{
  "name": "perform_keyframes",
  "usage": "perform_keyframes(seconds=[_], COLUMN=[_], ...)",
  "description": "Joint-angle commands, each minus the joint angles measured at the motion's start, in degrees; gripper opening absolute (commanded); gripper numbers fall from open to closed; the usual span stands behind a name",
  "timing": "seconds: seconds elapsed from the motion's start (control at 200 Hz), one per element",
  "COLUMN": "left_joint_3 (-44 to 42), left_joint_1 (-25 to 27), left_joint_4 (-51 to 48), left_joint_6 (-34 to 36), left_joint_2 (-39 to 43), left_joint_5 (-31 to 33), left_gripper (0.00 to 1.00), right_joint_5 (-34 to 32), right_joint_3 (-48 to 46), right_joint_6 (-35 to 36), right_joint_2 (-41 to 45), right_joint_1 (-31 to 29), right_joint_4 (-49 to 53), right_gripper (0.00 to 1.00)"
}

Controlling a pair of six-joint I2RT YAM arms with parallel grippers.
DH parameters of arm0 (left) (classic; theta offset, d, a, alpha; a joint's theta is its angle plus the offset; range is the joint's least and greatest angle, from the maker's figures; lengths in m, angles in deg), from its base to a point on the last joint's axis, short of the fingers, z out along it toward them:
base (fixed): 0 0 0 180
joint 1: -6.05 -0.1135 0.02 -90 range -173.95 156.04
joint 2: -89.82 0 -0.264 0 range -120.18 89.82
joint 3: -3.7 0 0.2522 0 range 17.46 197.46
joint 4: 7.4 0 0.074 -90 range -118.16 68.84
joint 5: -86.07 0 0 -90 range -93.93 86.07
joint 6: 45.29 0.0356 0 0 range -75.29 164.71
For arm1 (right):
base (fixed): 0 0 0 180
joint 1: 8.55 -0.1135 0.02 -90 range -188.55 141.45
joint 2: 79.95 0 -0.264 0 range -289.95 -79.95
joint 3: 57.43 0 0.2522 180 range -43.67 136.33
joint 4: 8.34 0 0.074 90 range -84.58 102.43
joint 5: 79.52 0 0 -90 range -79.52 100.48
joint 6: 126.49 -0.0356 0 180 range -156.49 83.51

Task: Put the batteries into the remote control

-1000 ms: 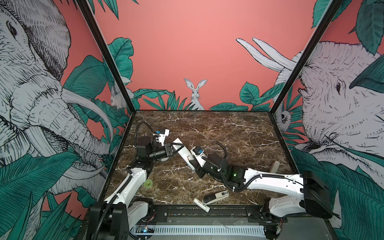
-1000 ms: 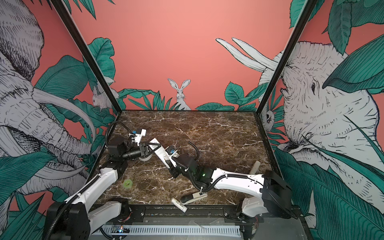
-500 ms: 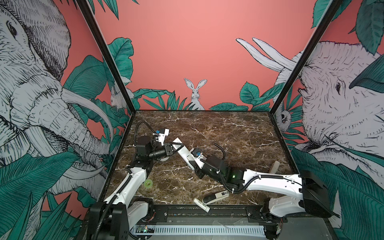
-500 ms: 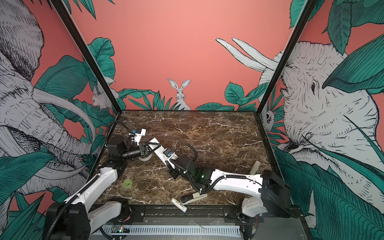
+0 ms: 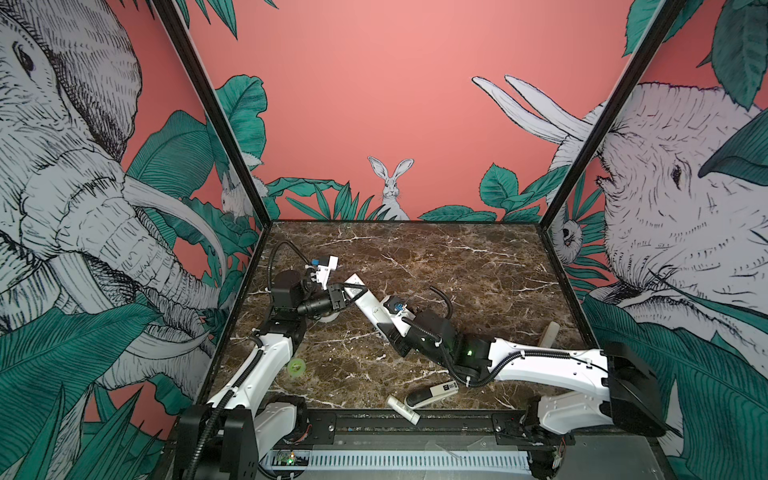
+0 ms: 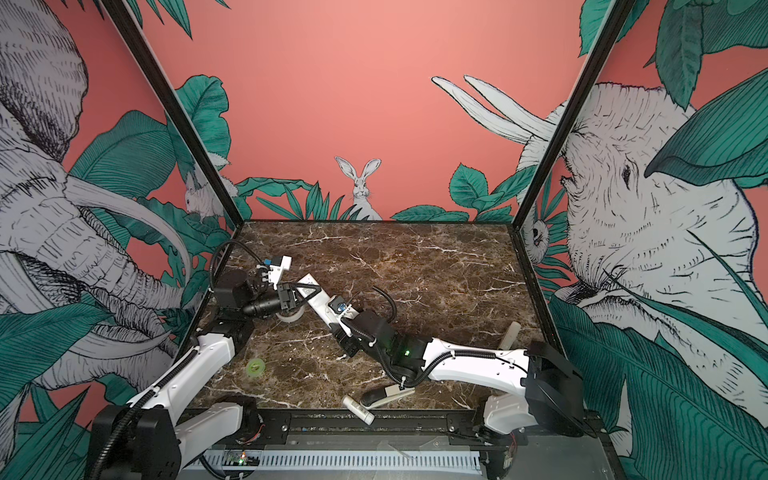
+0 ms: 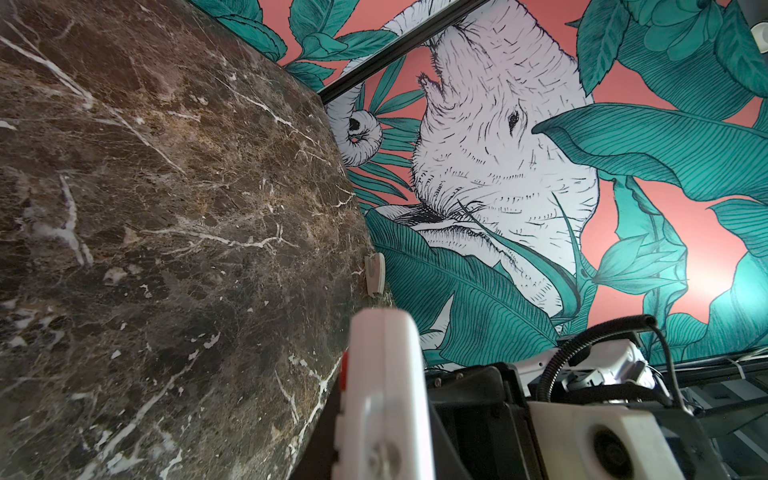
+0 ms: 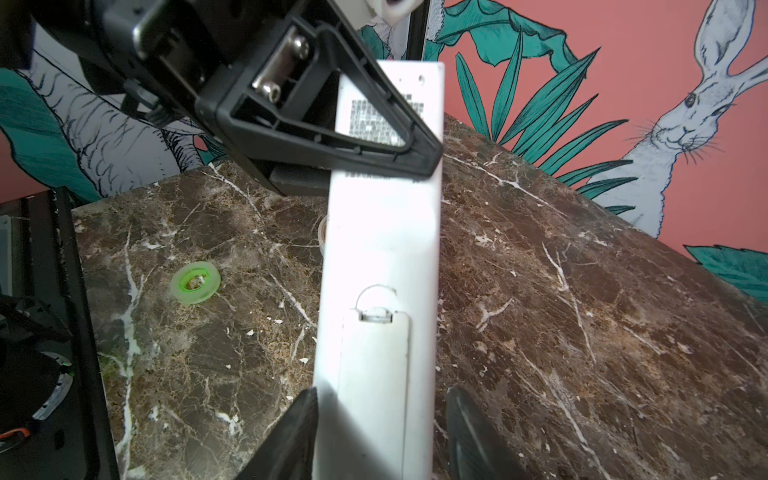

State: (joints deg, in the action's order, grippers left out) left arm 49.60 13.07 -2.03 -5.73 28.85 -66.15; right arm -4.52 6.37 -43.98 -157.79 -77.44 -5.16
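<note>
First, at the front edge of the marble table (image 5: 457, 266), a small white labelled tube (image 5: 402, 410) lies just beside a stubby black-and-white device (image 5: 430, 392). A translucent green ring (image 5: 296, 366) lies flat farther to the left, well apart from them.

Behind these, the remote control (image 8: 382, 249) is held above the marble between the two arms. In both top views it slants from left-centre toward the middle. It is long, slim and white, with its plain back facing the right wrist camera. A block of fine print sits near its far end. The left wrist view shows a sliver of red along its button side.

Its battery compartment is at the near end. The cover is seated flush with its small latch tab in place, so whatever is inside is hidden.

The right gripper (image 8: 382, 392) straddles that near end with its jaws released. One finger lies against the remote's edge, and the other stands off it with marble showing in the gap.

The left gripper (image 5: 348, 294) is clenched on the far, printed end of the remote. A whitish round roll (image 5: 328, 318) lies below that gripper. Near the table's right edge there is a pale flat piece (image 5: 549, 332).
</note>
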Motion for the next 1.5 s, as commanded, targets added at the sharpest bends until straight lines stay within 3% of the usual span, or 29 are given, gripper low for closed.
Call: perform_keyframes(seconds=[0.0, 0.16, 0.4, 0.535, 0.86, 1.17, 1.334, 1.494], left_joint_3=[2.57, 3.02, 2.49, 2.15, 1.88, 1.88, 1.97, 2.36], left_joint_1=[-0.18, -0.16, -0.08, 0.21, 0.8, 0.73, 0.8, 0.81], left_joint_4=[-1.39, -3.39, -2.31, -1.76, -1.71, -3.17, -3.64, -5.11], left_joint_6=[2.02, 4.14, 4.08, 3.93, 3.75, 4.53, 4.82, 5.62], left_joint_2=[0.15, 0.35, 0.84, 0.94, 1.64, 2.48, 2.49, 2.52], left_joint_5=[-1.88, -1.99, -2.48, -2.52, -2.58, -2.49, -2.44, -2.05], left_gripper=[0.0, 0.0, 0.0, 0.0, 0.0, 0.0, 0.0, 0.0], right_joint_5=[0.64, 8.79, 34.92, 42.97, 47.7, 47.96, 48.27, 46.34], right_joint_3=[-1.29, -3.94, -2.57, -0.55, 0.31, -0.68, -1.82, -1.92], right_joint_6=[-1.25, -6.02, -18.2, -20.49, -24.37, -26.74, -27.53, -25.38], right_joint_2=[4.07, 7.28, 4.54, 1.35, -4.77, -7.45, -6.94, -5.17], right_joint_1=[0.77, 5.59, 17.19, 18.87, 19.49, 20.19, 20.62, 21.16], right_joint_4=[-0.67, -2.44, -2.59, -2.37, -8.42, -12.43, -13.93, -10.26], right_gripper=[0.57, 0.66, 0.77, 0.79, 0.75, 0.5, 0.53, 0.48])
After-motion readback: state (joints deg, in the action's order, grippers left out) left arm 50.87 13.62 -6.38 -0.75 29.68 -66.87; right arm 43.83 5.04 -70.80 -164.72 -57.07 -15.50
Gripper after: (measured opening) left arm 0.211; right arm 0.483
